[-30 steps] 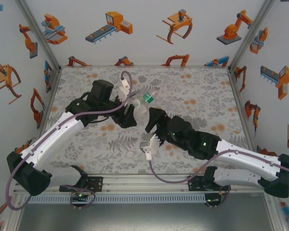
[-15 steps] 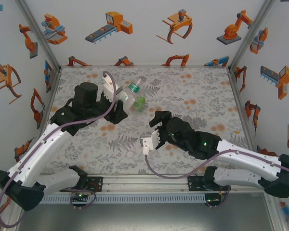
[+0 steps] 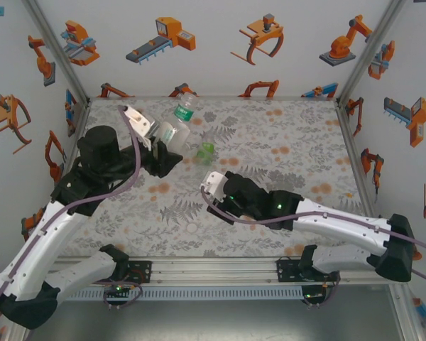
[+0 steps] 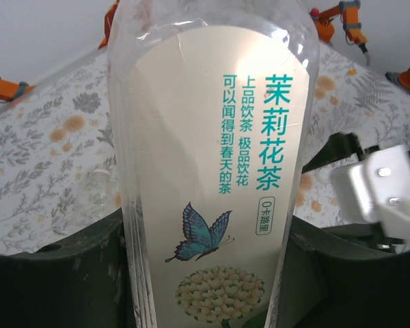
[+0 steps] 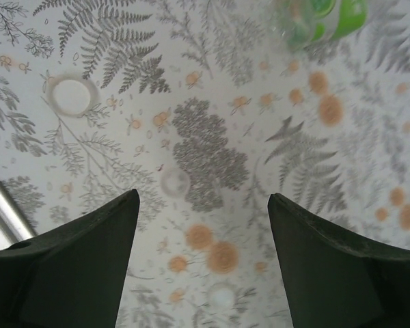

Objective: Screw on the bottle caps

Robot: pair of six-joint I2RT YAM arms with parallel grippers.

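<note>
My left gripper (image 3: 165, 142) is shut on a clear bottle (image 3: 179, 119) with a green label band, holding it off the table at the back left. In the left wrist view this bottle (image 4: 212, 171) stands between the dark jaws and shows a cream label with teal writing and a butterfly. A green-tinted bottle (image 3: 206, 149) lies on the table just right of it and also shows as a green-tinted bottle (image 5: 321, 17) in the right wrist view. My right gripper (image 5: 203, 260) is open over the table with nothing between its fingers.
The floral tablecloth (image 3: 284, 142) has orange and pale round blotches that look much like caps. Printed walls close in the back and both sides. A metal rail (image 3: 213, 270) runs along the near edge. Open cloth lies at the right.
My left arm has drawn back to the left, carrying the labelled bottle toward the back left corner. My right arm has moved lower and turned its gripper down at the cloth.
</note>
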